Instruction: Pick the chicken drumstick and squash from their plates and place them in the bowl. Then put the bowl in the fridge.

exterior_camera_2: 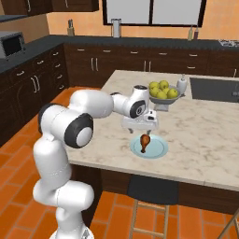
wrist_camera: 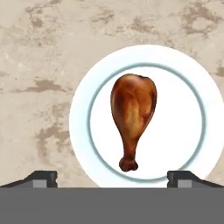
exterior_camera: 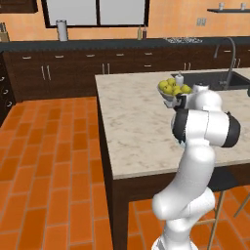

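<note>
Overhead, end effector (exterior_camera_2: 141, 132) spread above chicken drumstick (wrist_camera: 132, 114), pale blue plate (wrist_camera: 192, 144) edge cropped.

Orange tile floor (exterior_camera: 44, 171), dark cabinets (exterior_camera: 58, 73)

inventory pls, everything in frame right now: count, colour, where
chicken drumstick: 1, reddish-brown, lying on the plate
plate: 1, pale light-blue, island counter near its front edge
fruit bowl: 1, grey with yellow-green fruit, island counter by the sink
white bottle: 1, beside the fruit bowl
sink: 1, dark, with grey faucet, in the island
microwave: 1, grey, back-left counter
stool: 1, dark seat, under the island
gripper: 1, open, above the drumstick
</note>
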Robot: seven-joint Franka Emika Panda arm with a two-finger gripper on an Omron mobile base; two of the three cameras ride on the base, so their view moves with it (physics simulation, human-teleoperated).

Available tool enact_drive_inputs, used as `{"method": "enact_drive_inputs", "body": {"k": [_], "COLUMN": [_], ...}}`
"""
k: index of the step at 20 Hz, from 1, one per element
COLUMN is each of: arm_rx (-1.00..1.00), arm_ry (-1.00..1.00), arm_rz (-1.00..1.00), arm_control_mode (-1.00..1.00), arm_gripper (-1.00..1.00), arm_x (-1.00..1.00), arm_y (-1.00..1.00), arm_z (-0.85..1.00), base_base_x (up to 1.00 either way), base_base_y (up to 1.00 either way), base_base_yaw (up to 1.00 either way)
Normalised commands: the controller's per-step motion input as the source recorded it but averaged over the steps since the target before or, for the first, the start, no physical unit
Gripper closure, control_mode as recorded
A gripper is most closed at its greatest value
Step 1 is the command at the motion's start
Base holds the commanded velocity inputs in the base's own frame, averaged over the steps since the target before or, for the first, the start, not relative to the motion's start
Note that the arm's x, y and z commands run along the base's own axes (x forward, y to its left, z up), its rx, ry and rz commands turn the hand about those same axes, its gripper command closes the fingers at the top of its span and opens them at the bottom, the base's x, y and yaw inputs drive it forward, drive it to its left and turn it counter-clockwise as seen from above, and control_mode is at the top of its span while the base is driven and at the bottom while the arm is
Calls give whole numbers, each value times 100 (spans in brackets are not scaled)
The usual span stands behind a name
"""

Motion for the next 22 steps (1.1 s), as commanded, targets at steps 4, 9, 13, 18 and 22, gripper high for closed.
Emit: {"method": "enact_drive_inputs", "body": {"k": [4,9,13,18,22], "arm_rx": [0,0,0,0,-1], "arm_ry": [1,0,-4,-4,-5], "arm_rz": [0,0,0,0,0], "arm_control_mode": [-100,-100,-100,-100,-100], "arm_gripper": [-100,-100,-100,-100,100], "arm_x": [1,5,9,18,16], "arm_y": [-19,-9,0,0,0], "arm_z": [-38,-43,-41,-37,-35], "base_base_x": [0,0,0,0,0], "base_base_y": [0,0,0,0,0], "base_base_yaw": [0,0,0,0,0]}}
